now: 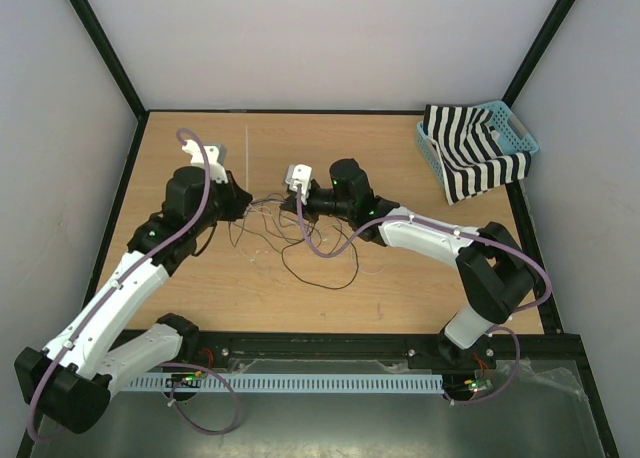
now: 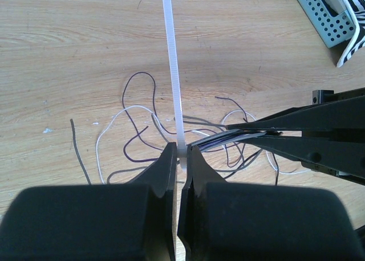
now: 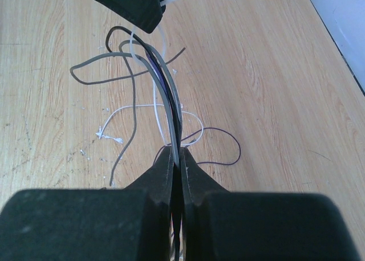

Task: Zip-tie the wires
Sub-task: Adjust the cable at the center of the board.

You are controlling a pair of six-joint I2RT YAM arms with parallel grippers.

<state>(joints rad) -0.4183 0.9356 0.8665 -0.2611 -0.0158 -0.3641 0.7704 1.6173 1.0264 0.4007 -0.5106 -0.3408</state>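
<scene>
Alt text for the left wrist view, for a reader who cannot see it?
The left gripper is shut on a white zip tie that runs straight up the frame over a wooden table. From the right, the right gripper pinches a bundle of thin wires.

Far end of zip tie [image 2: 173, 61] beyond left-wrist view's top edge

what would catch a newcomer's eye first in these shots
The two grippers meeting mid-table: the left gripper pinches the whitish zip tie, which sticks straight out beyond it, while the right gripper clamps a gathered bundle of the thin wires, their loose ends curling on the table. Next, the black-and-white striped cloth in the blue basket at the far right corner.
</scene>
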